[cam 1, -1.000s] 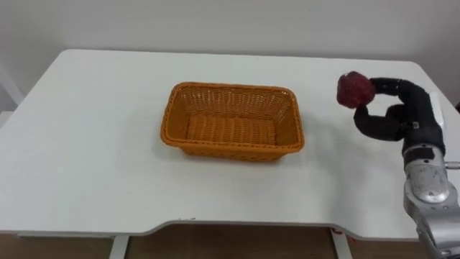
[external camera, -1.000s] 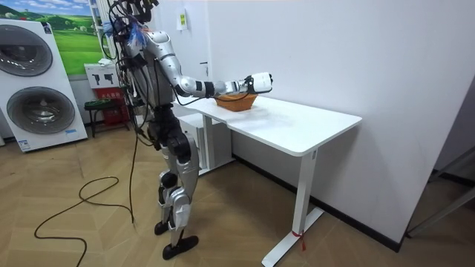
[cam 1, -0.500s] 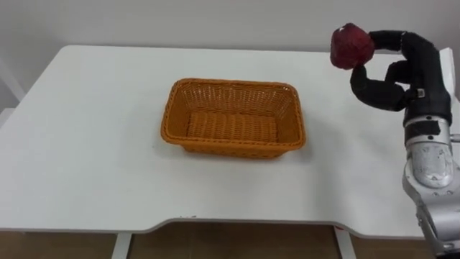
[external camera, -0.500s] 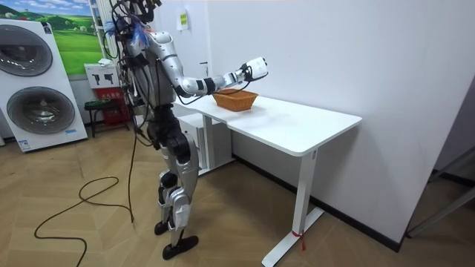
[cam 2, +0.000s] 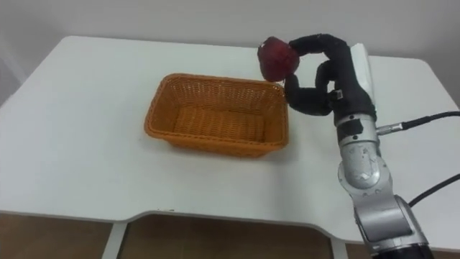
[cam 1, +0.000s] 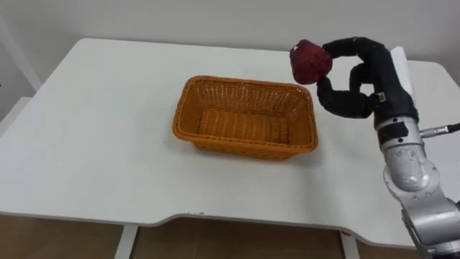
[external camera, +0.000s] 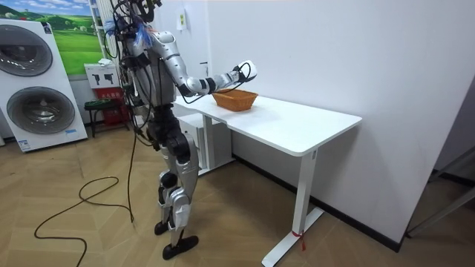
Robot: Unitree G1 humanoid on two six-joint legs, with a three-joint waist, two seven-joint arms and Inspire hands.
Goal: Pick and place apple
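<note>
Nearest to me is the white table (cam 1: 93,165), with my right arm coming in at its right side. On the middle of it stands the orange wicker basket (cam 1: 248,146). My right hand (cam 1: 368,72) has its fingers curled around the dark red apple (cam 1: 310,61) and holds it in the air, just above the basket's far right corner.

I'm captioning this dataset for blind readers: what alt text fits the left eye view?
The robot's right hand holds a dark red apple in curled fingers, raised near the far right corner of an empty orange wicker basket. The basket sits on a white table.
</note>
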